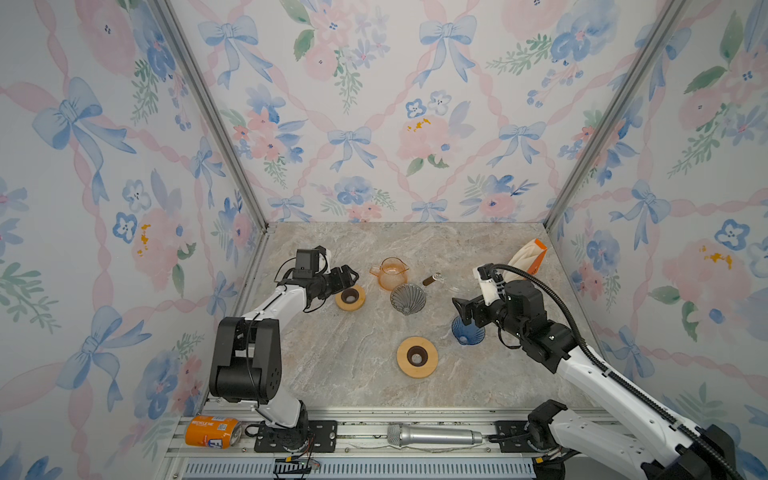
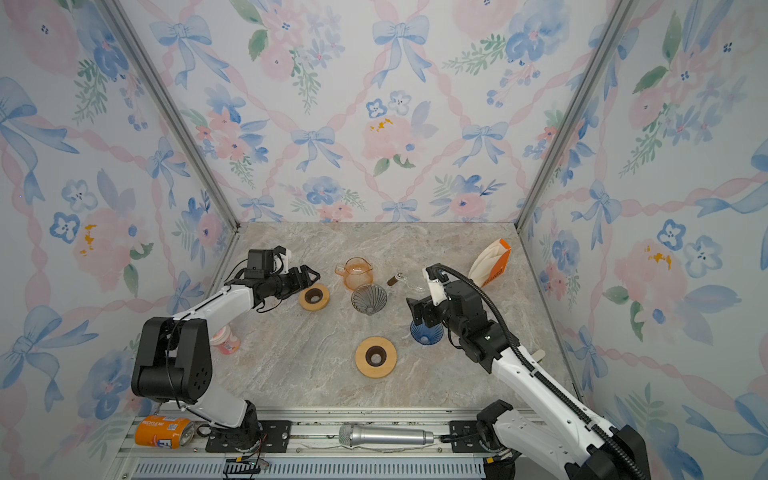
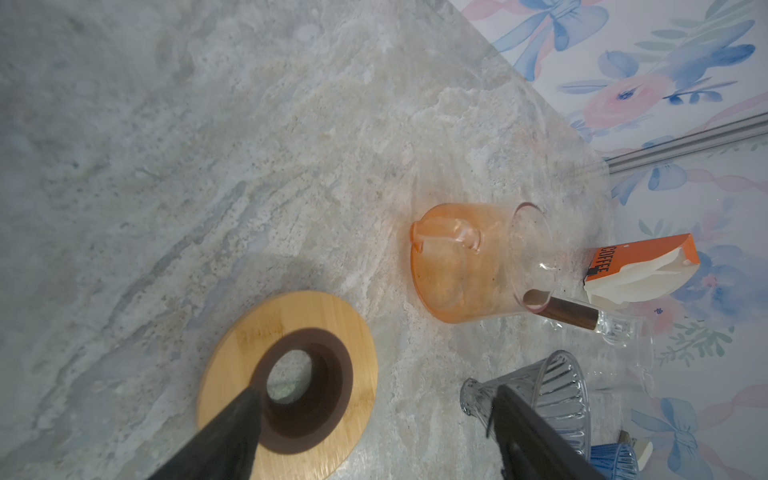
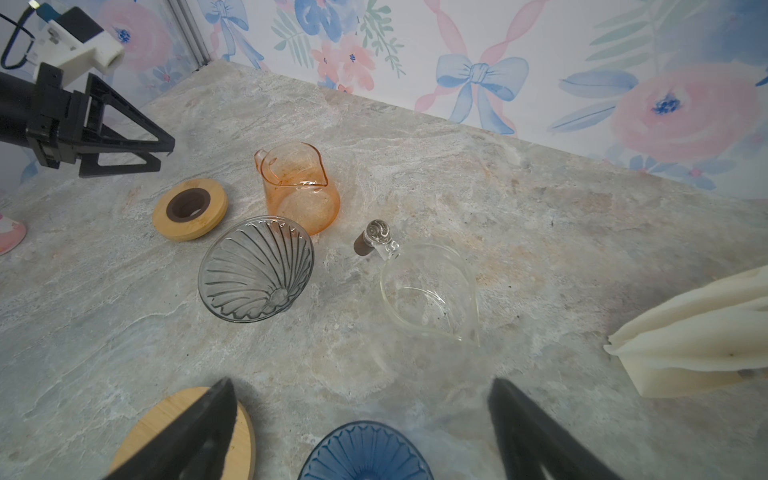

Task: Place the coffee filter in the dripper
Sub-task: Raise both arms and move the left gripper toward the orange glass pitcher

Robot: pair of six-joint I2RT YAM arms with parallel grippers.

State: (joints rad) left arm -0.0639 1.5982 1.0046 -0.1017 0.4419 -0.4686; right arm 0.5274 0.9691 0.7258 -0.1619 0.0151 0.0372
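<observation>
Marble tabletop (image 1: 332, 382) open at front edge — left gripper (image 1: 353, 279), right gripper (image 1: 458, 311) both wide, apparently empty

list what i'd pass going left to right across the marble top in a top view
small wooden ring → orange glass pitcher → grey glass dripper → clear glass server → blue dripper → box of coffee filters

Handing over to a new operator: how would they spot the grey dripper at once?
On the marble table, find the orange jug near the back middle. The grey dripper sits just in front of it, right of a wooden ring. It is smoky, ribbed clear glass, while the other dripper is blue.
</observation>
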